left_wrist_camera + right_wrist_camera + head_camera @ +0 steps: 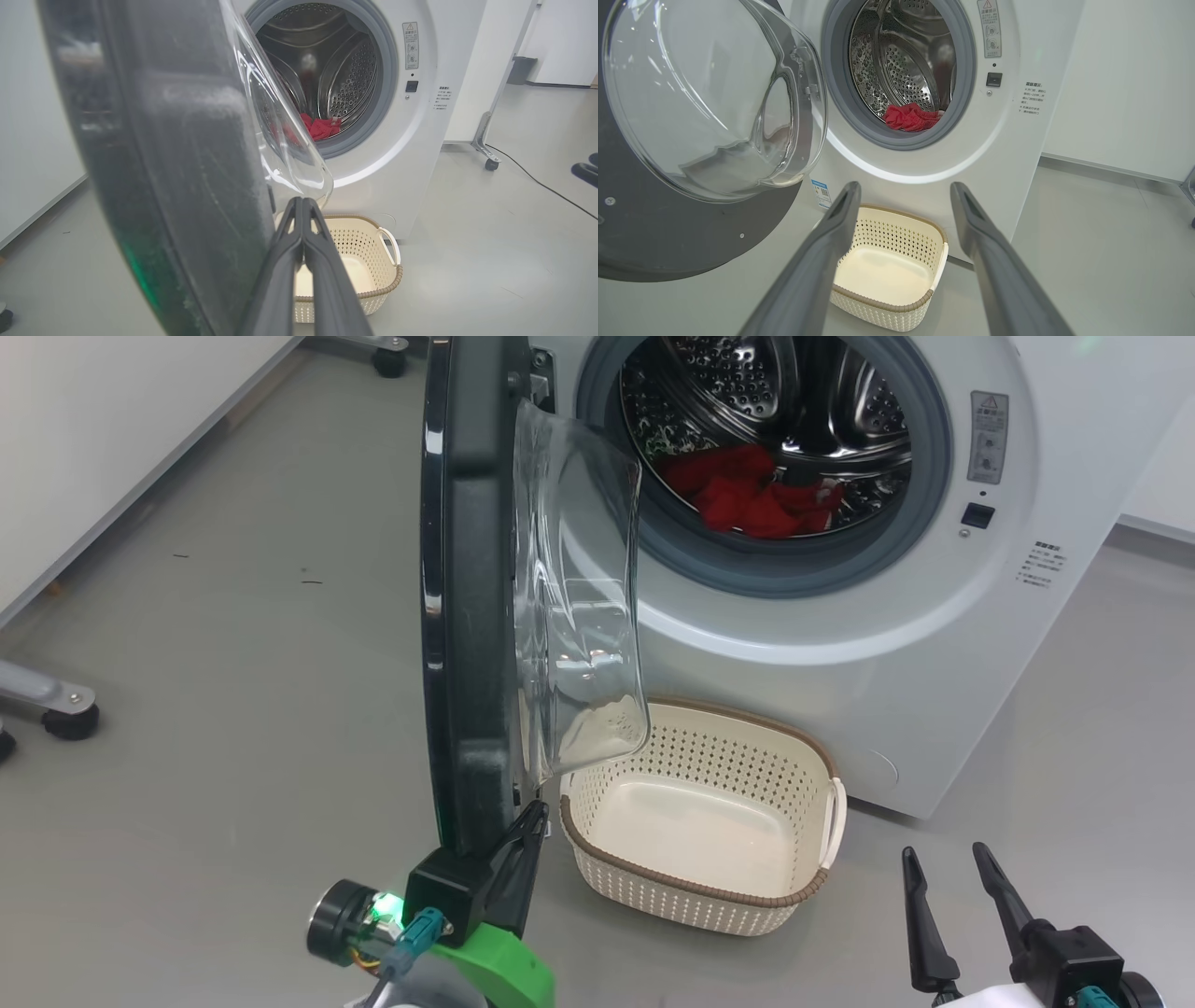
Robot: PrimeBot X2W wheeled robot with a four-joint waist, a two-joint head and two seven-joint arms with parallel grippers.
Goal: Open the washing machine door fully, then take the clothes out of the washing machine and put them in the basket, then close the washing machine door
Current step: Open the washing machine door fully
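Observation:
The white washing machine (896,663) stands with its black-rimmed door (467,616) swung out about square to its front, the glass bowl (579,607) facing right. Red clothes (752,495) lie low in the steel drum, also seen as clothes (909,117) and clothes (322,127). The cream basket (709,896) sits bare on the floor below the opening. My left gripper (534,814) is shut, its tips against the door's lower inner edge; the fingers (299,224) press together with nothing between them. My right gripper (941,859) is open at the lower right, fingers (840,210) aimed at the machine's front.
Grey floor (233,663) spreads left of the door. A caster leg (56,709) stands at the far left and another caster (390,359) at the top. A wheeled frame leg (486,149) and a cable (537,182) lie right of the machine.

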